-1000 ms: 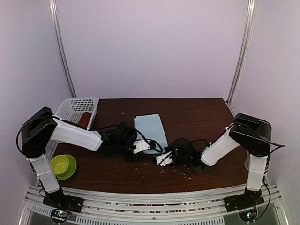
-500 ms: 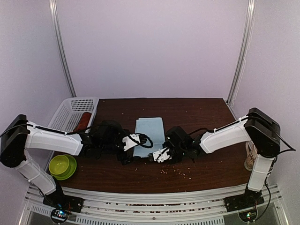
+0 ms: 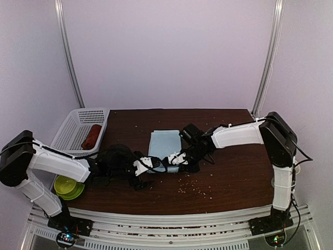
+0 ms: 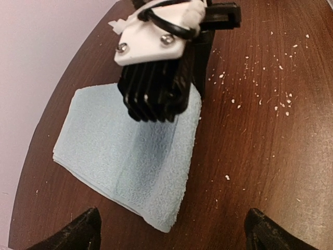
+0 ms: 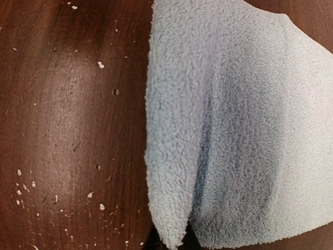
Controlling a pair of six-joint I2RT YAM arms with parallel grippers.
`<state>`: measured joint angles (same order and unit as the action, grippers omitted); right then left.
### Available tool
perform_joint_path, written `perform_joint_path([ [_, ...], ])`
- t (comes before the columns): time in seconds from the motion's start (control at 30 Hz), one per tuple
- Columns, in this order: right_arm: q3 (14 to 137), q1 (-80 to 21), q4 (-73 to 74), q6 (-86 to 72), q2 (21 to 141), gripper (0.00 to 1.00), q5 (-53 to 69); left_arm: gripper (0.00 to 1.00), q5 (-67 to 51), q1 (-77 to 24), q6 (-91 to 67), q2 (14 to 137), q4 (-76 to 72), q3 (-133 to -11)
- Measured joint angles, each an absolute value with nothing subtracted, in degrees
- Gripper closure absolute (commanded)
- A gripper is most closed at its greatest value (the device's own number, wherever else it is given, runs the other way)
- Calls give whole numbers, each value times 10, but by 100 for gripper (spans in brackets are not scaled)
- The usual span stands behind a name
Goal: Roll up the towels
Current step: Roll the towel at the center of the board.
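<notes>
The light-blue towel (image 3: pixel 164 141) lies folded flat at the table's middle, and it also shows in the left wrist view (image 4: pixel 119 156) and the right wrist view (image 5: pixel 244 120). My right gripper (image 3: pixel 170 159) is shut on its near right corner, and the pinched fold (image 5: pixel 174 234) rises between the dark fingertips. My left gripper (image 3: pixel 151 164) hovers open just before the towel's near corner (image 4: pixel 162 224), its fingertips (image 4: pixel 78 233) wide apart with nothing between them. The rust-red towel (image 3: pixel 92 136) lies rolled in the basket.
A white slotted basket (image 3: pixel 73 130) stands at the table's left rear. A green bowl (image 3: pixel 66 185) sits at the near left edge by the left arm. Pale crumbs (image 3: pixel 193 189) are scattered on the dark wood in front of the towel.
My left gripper opened and shifted toward the towel's near corner. My right arm swung left and away from me, and its gripper shut on the towel's near right corner.
</notes>
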<state>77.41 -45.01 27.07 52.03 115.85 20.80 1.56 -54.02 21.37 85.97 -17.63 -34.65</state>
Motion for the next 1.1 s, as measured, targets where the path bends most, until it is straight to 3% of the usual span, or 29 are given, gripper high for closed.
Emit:
perform_joint_path([
  [0.43,972,-394,554,537,1265,97,335,4,32,-533,244,942,-270,-333],
  [0.63,1010,-384,628,540,1299,96,364,21,7,-509,250,973,-280,-344],
  [0.87,1057,-372,671,528,1328,96,377,48,-56,-487,250,974,-291,-362],
  [0.97,1082,-366,688,521,1345,96,383,55,-82,-487,251,980,-288,-371],
  [1.1,1097,-363,703,518,1355,95,389,73,-104,-487,251,1006,-286,-394],
])
